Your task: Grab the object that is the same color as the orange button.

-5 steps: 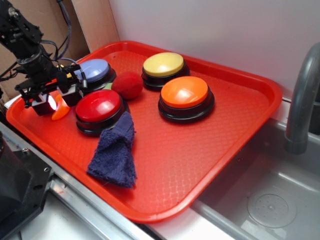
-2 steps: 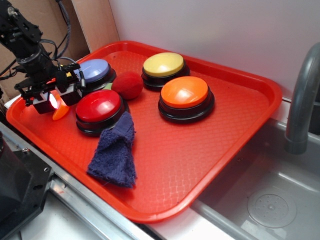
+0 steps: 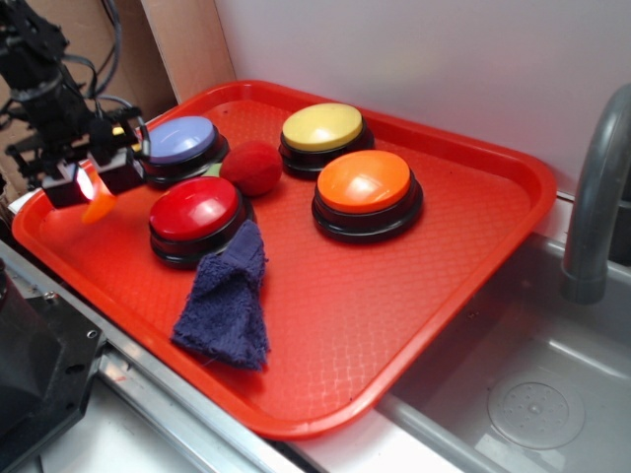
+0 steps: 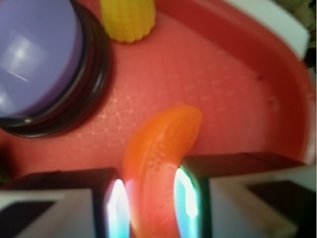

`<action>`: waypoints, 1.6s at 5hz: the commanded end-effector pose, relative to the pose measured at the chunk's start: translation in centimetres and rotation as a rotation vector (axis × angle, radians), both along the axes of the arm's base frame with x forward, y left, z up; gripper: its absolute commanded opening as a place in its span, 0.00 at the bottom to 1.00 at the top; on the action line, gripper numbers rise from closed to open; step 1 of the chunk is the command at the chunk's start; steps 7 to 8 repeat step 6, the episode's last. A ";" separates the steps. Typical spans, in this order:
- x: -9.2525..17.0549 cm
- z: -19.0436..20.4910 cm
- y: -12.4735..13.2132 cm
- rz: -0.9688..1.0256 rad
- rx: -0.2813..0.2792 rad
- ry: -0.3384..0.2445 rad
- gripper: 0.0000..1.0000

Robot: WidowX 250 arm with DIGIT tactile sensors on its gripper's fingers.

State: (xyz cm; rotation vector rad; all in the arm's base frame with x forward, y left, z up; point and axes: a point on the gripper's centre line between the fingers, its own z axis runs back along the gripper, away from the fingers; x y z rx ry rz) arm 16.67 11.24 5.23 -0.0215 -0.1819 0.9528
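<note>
The object, a small glossy orange curved toy (image 3: 97,208) (image 4: 158,163), hangs clamped between my fingers, its pointed end sticking out below them. My gripper (image 3: 87,185) (image 4: 148,208) is shut on it, lifted above the far left corner of the red tray (image 3: 394,325). The orange button (image 3: 364,183), a domed top on a black base, stands right of the tray's middle, well away from the gripper.
On the tray stand a purple button (image 3: 179,140) (image 4: 34,59), a red button (image 3: 194,209) and a yellow button (image 3: 321,128). A fuzzy red ball (image 3: 251,168) and a blue cloth (image 3: 227,301) lie among them. A yellow toy corn cob (image 4: 128,19) lies beside the purple button. A sink and faucet (image 3: 596,197) sit at right.
The gripper has risen and drifted left toward the tray's corner, carrying the orange toy up off the tray floor with it.
</note>
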 end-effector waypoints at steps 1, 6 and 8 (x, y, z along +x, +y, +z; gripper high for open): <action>0.7 5.6 -3.1 -0.238 0.015 -0.008 0.00; -0.6 9.6 -14.6 -0.739 -0.009 0.028 0.00; -0.6 9.6 -14.6 -0.739 -0.009 0.028 0.00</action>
